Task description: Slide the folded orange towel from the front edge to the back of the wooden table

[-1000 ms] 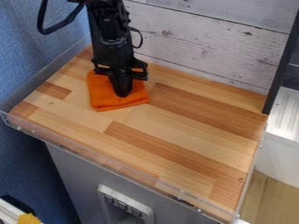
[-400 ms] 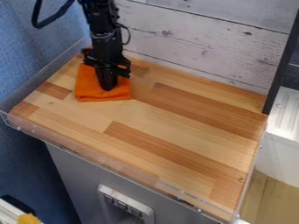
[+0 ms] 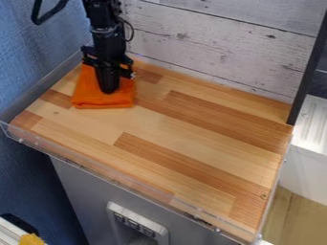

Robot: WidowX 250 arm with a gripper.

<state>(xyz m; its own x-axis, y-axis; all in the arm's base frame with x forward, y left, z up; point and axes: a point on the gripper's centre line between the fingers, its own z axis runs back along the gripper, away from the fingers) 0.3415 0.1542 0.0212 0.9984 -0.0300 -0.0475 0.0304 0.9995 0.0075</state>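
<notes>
Folded cloth (image 3: 104,101), one: bright orange, matte, roughly square, with soft rounded corners and a thick layered fold along its lower edge; lies flat on the wood-plank bench (image 3: 185,131), upper left of the frame. Robot hand (image 3: 109,88), one: black, pointing down over the cloth's middle, its tip against the fabric; whether apart, together or clamped cannot be told. Whitewashed plank wall (image 3: 217,52): behind, top of the frame.

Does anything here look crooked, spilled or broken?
Nothing stands out: the orange cloth lies folded on the wooden counter under the black hand, and I see no spill or damage.
</notes>
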